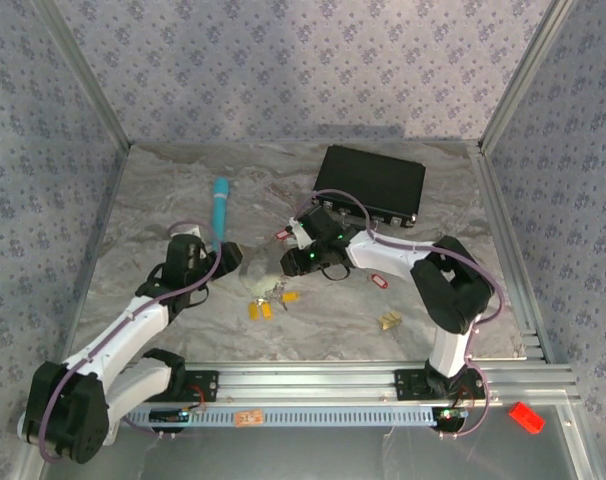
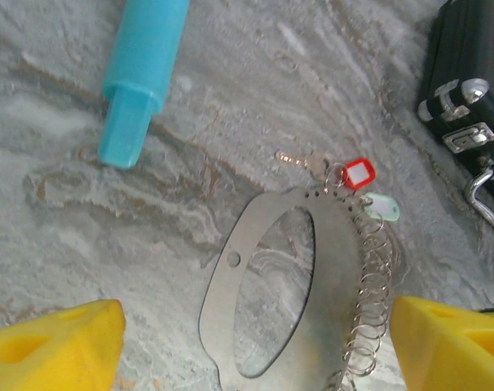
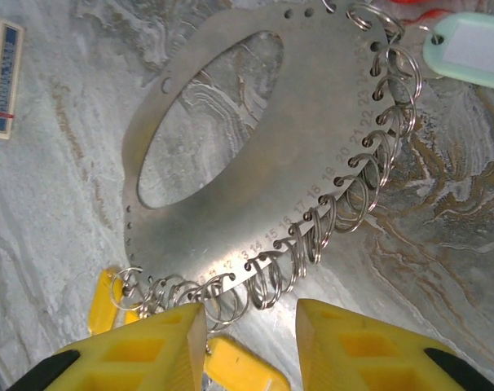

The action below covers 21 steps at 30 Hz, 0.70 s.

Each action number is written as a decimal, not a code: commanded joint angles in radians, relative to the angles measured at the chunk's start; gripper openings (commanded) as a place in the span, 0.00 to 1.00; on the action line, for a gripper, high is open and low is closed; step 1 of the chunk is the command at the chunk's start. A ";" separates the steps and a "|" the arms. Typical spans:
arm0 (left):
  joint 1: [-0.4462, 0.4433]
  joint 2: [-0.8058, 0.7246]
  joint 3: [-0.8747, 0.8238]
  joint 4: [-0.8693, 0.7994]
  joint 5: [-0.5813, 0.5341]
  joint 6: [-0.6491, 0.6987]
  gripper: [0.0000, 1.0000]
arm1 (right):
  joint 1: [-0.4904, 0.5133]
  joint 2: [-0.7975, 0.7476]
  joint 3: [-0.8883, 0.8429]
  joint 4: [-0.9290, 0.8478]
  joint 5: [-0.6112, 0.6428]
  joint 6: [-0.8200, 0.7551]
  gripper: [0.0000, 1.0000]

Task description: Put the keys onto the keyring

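Note:
The keyring (image 2: 337,277) is a flat silvery plate with an oval hole and several small split rings along one edge. It lies between the wide-apart yellow fingers of my open left gripper (image 2: 255,358). A red-tagged key (image 2: 357,173) and a whitish tag (image 2: 383,208) hang at its far end. My right gripper (image 3: 251,346) is open at the plate's (image 3: 255,163) ringed edge, with split rings (image 3: 312,236) in the gap and yellow tags (image 3: 239,366) beneath. From above, both grippers (image 1: 235,262) (image 1: 295,262) flank the plate (image 1: 259,270). Yellow-tagged keys (image 1: 263,308) lie just in front of it.
The teal tube (image 1: 220,210) lies behind the left gripper. The black case (image 1: 371,183) stands at the back right. Loose keys lie at the right: a red tag (image 1: 376,281) and a yellow one (image 1: 388,320). A labelled tag (image 3: 2,77) lies beside the plate.

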 commanded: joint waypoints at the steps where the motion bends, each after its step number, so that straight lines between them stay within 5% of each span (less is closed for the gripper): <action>1: -0.018 0.013 -0.020 -0.022 0.013 -0.057 0.78 | 0.015 0.035 0.063 -0.068 -0.021 0.030 0.34; 7: -0.045 0.049 -0.028 -0.010 0.013 -0.071 0.69 | 0.029 0.078 0.103 -0.073 -0.030 0.032 0.30; 21: -0.055 0.078 -0.030 0.001 0.009 -0.079 0.67 | 0.041 0.145 0.153 -0.109 -0.022 0.023 0.27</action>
